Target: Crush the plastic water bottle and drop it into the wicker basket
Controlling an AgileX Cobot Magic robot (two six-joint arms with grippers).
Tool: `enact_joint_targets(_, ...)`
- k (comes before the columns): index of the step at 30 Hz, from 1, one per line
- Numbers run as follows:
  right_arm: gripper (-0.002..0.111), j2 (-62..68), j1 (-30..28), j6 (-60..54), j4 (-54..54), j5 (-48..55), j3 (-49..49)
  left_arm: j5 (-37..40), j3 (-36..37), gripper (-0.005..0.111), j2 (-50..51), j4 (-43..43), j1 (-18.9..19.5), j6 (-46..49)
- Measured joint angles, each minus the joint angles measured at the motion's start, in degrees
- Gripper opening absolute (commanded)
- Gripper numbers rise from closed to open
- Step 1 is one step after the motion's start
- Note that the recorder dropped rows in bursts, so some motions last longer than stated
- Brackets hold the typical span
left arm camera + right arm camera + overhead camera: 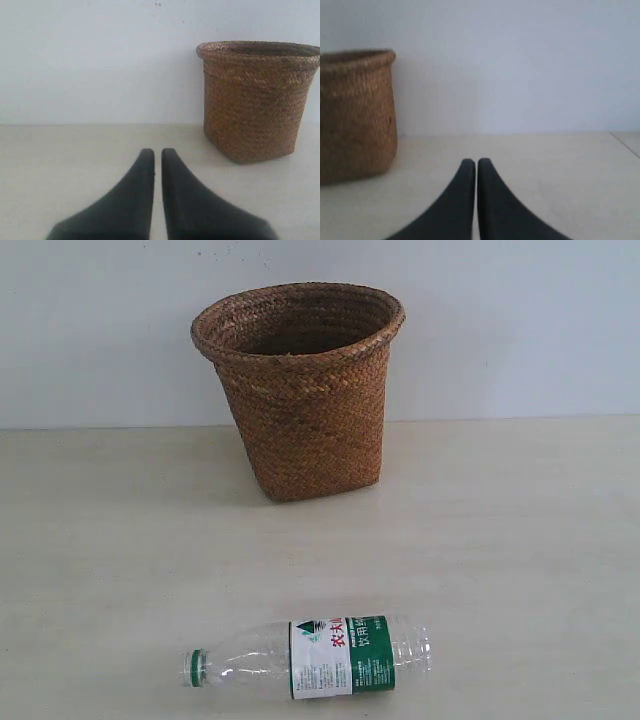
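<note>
The plastic water bottle (315, 658) lies on its side near the table's front edge, green cap pointing left, uncrushed. Behind it, at the back middle, stands the brown wicker basket (302, 390), upright. Neither arm shows in the exterior view. In the left wrist view my left gripper (157, 152) is shut with nothing in it, well above the table, the wicker basket (255, 100) ahead to one side. My right gripper (476, 162) is also shut and empty, with the wicker basket (355, 115) off to its other side. No bottle appears in either wrist view.
A pale wooden table (520, 540) runs back to a plain white wall (520, 330). A table edge or seam (627, 142) shows at the far side of the right wrist view.
</note>
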Motion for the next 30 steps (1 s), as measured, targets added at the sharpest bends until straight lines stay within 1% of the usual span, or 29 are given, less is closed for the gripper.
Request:
enact_joint_targets(3, 0.000, -0.03, 0.00, 4.79, 0.69, -9.68, 0.00, -2.56, 0.00, 0.004, 0.00, -0.61, 0.00, -1.89)
enact_joint_targets(5, 0.000, -0.03, 0.00, 5.26, 0.78, -12.22, 0.00, -5.75, 0.00, 0.004, 0.00, -0.74, 0.00, -2.26)
enact_joint_targets(9, 0.000, -0.03, 0.00, 5.71, 0.78, -11.96, -0.32, -10.32, 0.00, 0.004, 0.00, -0.86, 0.00, -5.25)
enact_joint_targets(14, 0.000, 4.10, 0.00, 6.05, 0.78, -11.83, -5.23, -15.29, 0.00, 0.004, -0.09, -0.86, 0.00, -8.99)
enact_joint_targets(17, 0.000, 9.96, 0.00, 6.05, 0.78, -11.91, -10.19, -16.51, -2.92, 0.004, 1.72, -0.86, 0.00, -9.73)
enact_joint_targets(20, 0.000, 15.99, 0.00, 6.05, 0.78, -11.81, -14.73, -16.93, -7.11, 0.004, 6.06, -0.86, 0.00, -9.83)
enact_joint_targets(26, 0.000, 27.69, 0.00, 4.64, 0.78, -10.45, -24.92, -17.28, -16.38, 0.004, 19.59, -0.74, 0.00, -9.83)
enact_joint_targets(30, 0.000, 35.91, 0.00, 3.52, 0.13, -7.07, -31.51, -14.69, -23.33, 0.004, 29.74, 1.83, 0.00, -9.86)
